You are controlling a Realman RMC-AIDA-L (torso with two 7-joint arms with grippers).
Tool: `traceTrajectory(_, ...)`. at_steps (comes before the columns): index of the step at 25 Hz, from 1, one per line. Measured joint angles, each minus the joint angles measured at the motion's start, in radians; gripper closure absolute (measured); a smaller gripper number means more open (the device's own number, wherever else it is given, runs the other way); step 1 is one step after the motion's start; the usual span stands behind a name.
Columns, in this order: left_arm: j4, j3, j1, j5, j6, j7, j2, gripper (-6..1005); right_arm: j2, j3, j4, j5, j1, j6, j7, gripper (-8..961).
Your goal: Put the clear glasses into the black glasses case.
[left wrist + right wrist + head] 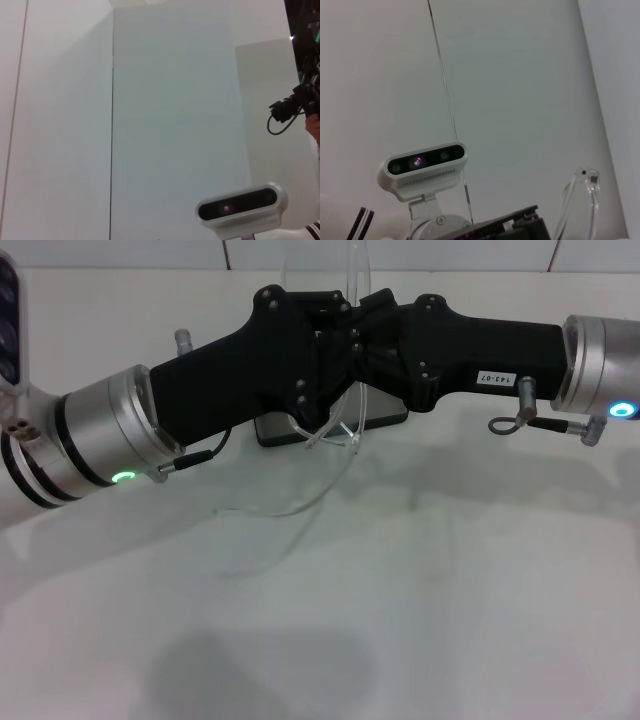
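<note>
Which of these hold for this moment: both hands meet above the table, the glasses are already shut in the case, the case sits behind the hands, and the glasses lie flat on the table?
1. Both hands meet mid-air above the table. True: the left hand and right hand come together at the clear glasses.
2. The glasses are shut inside the case. False: they hang in the open, between the hands.
3. The black glasses case sits behind and below the hands. True, mostly hidden by them.
4. The glasses lie flat on the white table. False: they are held up off it.
</note>
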State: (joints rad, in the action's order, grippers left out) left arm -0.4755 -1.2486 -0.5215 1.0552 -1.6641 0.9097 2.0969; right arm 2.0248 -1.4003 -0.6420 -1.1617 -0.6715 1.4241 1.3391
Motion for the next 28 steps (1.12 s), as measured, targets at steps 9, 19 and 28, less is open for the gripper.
traceTrajectory(9,-0.018,-0.004,0.013,-0.036,-0.024,0.0,0.0,949,-0.002,0.008,0.007,-0.003,0.002,-0.021,-0.005,842)
traceTrajectory(19,-0.048,-0.01,0.085,-0.088,-0.173,0.0,-0.001,949,-0.002,0.188,0.03,0.059,0.052,-0.07,-0.002,842)
traceTrajectory(28,-0.042,-0.155,0.07,-0.081,-0.23,-0.07,-0.003,950,-0.004,0.216,0.073,0.242,0.066,-0.008,-0.007,840)
